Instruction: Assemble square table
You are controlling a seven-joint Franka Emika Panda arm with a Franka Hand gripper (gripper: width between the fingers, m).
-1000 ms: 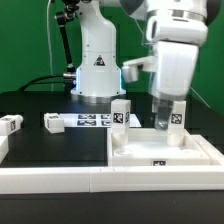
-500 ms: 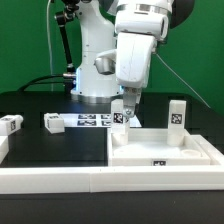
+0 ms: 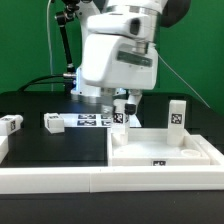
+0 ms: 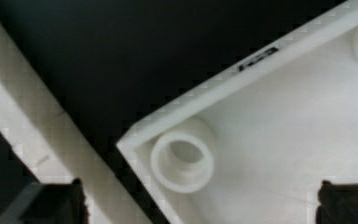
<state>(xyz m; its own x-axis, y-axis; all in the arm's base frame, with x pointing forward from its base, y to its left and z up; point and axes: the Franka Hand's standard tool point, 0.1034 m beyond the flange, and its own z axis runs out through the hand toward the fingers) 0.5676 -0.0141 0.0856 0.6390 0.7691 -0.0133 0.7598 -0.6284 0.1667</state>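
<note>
Exterior view: the hand [image 3: 126, 101], jaws apart and empty, has left the upright leg [image 3: 177, 115], which it was at 1 second ago. That leg now stands alone on the square table slab [image 3: 165, 150], at its far corner on the exterior view's right. The hand hangs near a second leg [image 3: 120, 116] by the slab's other far corner.

Wrist view: the hand [image 4: 197, 203] hangs over a slab corner, its fingertips [image 4: 51, 200] wide apart, with a round socket [image 4: 181, 160] and black desk [image 4: 176, 50] beyond.

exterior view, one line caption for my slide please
Open gripper above the square table slab, with upright legs along its far side and loose legs beside it.
</note>
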